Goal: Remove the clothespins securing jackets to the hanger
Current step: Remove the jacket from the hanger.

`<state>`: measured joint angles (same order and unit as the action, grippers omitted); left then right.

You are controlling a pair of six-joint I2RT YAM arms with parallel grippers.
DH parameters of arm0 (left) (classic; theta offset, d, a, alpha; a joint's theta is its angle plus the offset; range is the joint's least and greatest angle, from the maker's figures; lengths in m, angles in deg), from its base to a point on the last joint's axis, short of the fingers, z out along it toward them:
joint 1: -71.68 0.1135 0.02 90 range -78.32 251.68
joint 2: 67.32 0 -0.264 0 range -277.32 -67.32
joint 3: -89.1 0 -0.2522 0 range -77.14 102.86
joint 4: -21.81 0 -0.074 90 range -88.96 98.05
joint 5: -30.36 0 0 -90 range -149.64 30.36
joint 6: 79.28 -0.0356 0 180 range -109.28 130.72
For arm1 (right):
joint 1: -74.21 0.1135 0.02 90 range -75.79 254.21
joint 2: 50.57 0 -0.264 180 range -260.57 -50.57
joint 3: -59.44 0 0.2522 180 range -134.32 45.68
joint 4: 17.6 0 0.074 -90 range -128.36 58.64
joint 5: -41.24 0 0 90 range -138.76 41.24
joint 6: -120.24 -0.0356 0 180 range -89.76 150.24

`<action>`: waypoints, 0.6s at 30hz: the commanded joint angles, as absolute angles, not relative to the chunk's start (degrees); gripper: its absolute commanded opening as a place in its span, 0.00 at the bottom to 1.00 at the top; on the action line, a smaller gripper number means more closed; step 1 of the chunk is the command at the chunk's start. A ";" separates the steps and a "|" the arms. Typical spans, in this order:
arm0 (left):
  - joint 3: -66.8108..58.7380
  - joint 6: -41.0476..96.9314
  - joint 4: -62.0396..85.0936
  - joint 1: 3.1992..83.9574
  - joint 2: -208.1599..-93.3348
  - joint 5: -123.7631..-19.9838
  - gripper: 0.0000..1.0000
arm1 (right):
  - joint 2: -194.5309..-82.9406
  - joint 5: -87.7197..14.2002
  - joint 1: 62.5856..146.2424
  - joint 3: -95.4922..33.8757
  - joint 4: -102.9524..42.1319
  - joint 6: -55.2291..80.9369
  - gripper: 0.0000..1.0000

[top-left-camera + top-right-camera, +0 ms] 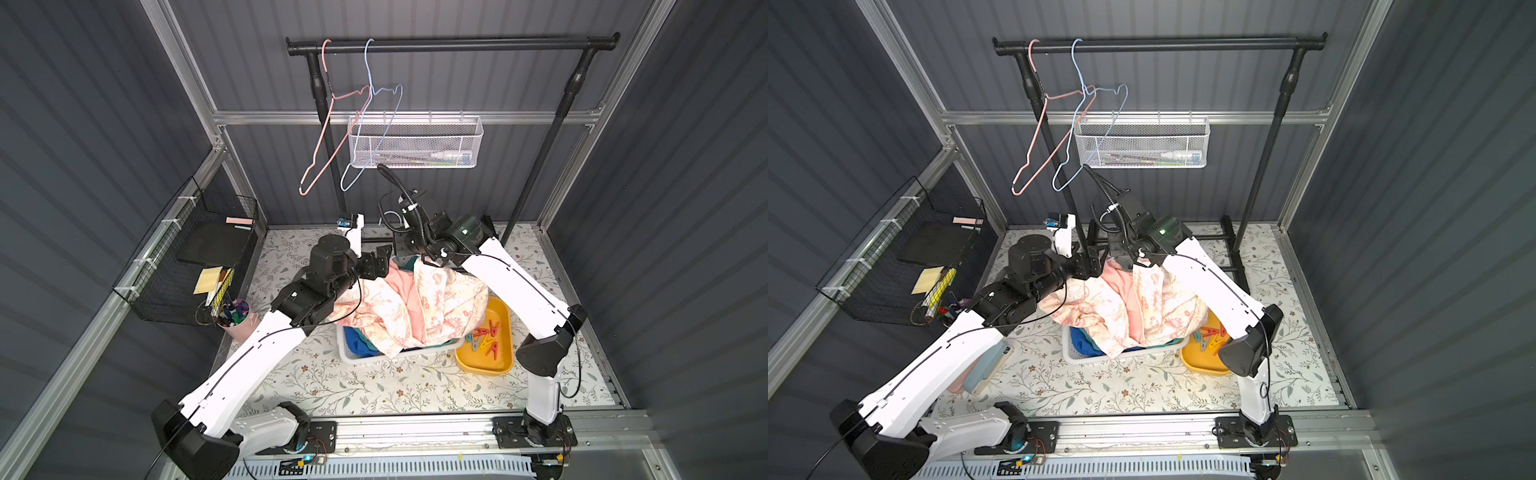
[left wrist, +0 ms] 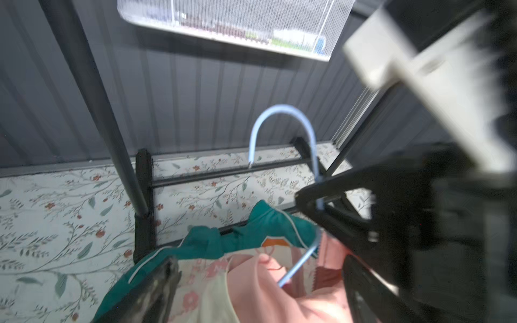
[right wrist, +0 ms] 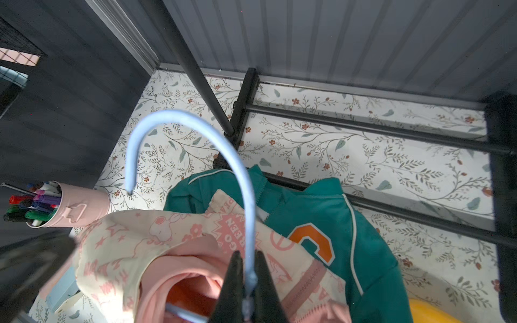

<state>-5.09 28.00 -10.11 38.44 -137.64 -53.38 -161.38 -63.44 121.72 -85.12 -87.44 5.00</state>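
Right wrist: right hand (image 3: 248,260) clamps blue hanger (image 3: 176,112); left hand (image 2: 260,279) seemingly apart.

You worked in a lab test cell dressed as a laundry corner: grey ribbed walls (image 1: 83,166), aluminium framing (image 1: 407,118), a black garment rail (image 1: 457,44) at twelve o'clock, a floral-papered table (image 1: 374,390) beneath.
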 commanded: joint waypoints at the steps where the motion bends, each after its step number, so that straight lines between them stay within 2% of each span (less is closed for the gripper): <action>1: -2.46 25.88 -15.04 38.27 -139.65 -51.46 0.89 | -161.10 -67.11 122.16 -84.20 -85.29 8.39 0.00; 4: -0.82 25.66 -16.22 38.25 -142.10 -50.63 0.81 | -161.13 -67.28 122.57 -83.89 -84.50 9.22 0.00; 8: 0.73 25.87 -17.77 38.27 -143.94 -49.95 0.61 | -160.37 -68.43 122.65 -82.31 -82.81 10.15 0.00; 14: 0.03 26.06 -18.62 38.20 -144.53 -51.73 0.37 | -159.81 -70.03 122.56 -80.94 -80.20 11.52 0.00; 18: -0.63 26.16 -19.46 38.23 -144.73 -51.51 0.27 | -159.90 -70.51 122.42 -80.97 -79.61 11.61 0.00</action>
